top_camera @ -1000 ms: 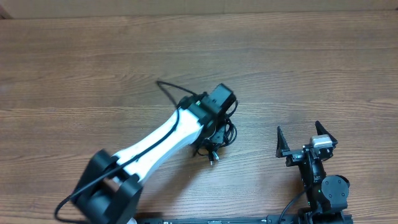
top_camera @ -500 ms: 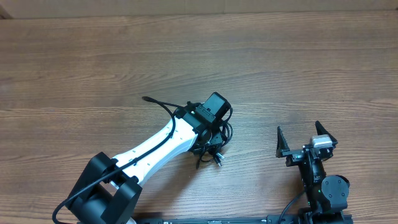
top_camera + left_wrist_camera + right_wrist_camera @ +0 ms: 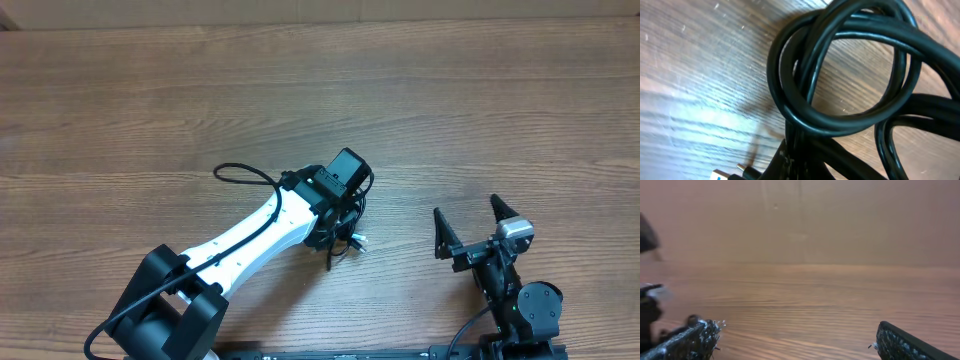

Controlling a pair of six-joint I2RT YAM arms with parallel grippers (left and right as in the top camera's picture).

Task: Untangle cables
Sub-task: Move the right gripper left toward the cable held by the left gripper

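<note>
The cables (image 3: 345,228) are thin black cords bunched in a small knot at the table's middle, with a silver plug (image 3: 358,240) sticking out to the right. In the left wrist view the cables (image 3: 850,65) fill the frame as overlapping loops, and a plug end (image 3: 720,175) shows at the bottom left. My left gripper (image 3: 340,212) sits over the knot, mostly hidden under its wrist, and is shut on cords of the bunch (image 3: 795,165). My right gripper (image 3: 466,208) stands open near the front right, apart from the cables, with nothing between its fingers (image 3: 797,342).
The wooden table (image 3: 480,110) stretches bare to the back and sides. The left arm's own thicker black cable (image 3: 240,175) loops out to the left of the wrist. The right arm's base (image 3: 525,305) sits at the front edge.
The left gripper has drawn back slightly toward the front left with the cables. Its arm cable loop swung left. The right gripper has shifted a little left and turned.
</note>
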